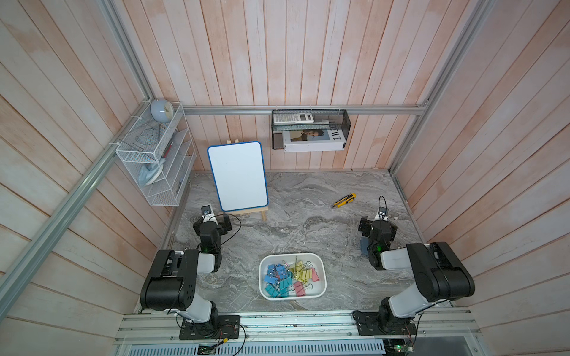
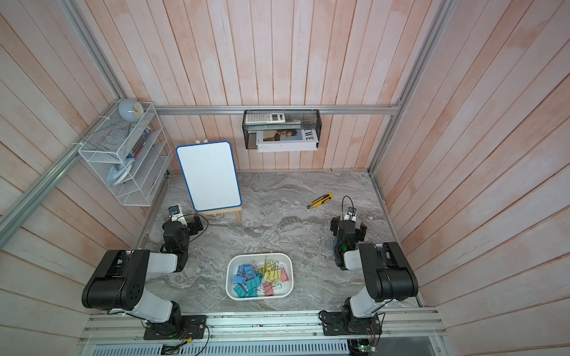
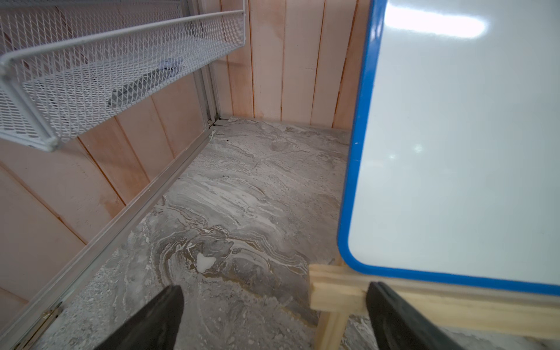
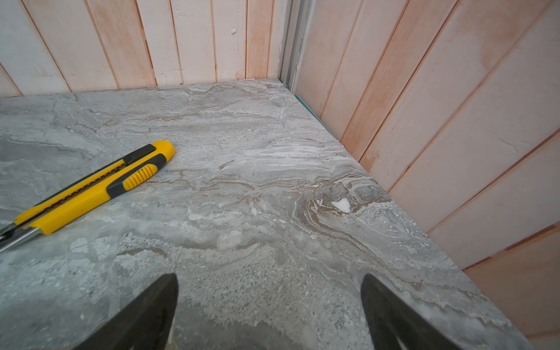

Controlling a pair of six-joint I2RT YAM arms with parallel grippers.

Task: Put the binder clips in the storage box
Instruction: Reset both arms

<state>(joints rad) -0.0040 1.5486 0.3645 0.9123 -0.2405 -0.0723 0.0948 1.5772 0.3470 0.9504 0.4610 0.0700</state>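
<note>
The storage box [image 1: 291, 255] [image 2: 259, 255], a shallow white tub, stands near the table's front edge between the two arms. Several binder clips [image 1: 287, 277] [image 2: 255, 277] in blue, teal, pink and yellow lie heaped inside it; every clip I see is in the box. My left gripper [image 1: 211, 219] [image 3: 274, 289] hovers open at the left, in front of the whiteboard's easel, with nothing between its fingers. My right gripper [image 1: 378, 222] [image 4: 269, 280] hangs open over bare marble at the right, also holding nothing. Neither wrist view shows the box or the clips.
A yellow-and-black utility knife [image 1: 344, 200] [image 4: 91, 188] lies at the back right, ahead of the right gripper. A blue-framed whiteboard [image 1: 237, 175] [image 3: 454, 151] leans on a wooden easel at the back left. A white wire rack [image 1: 154, 160] and a black mesh basket [image 1: 310, 129] hang on the walls.
</note>
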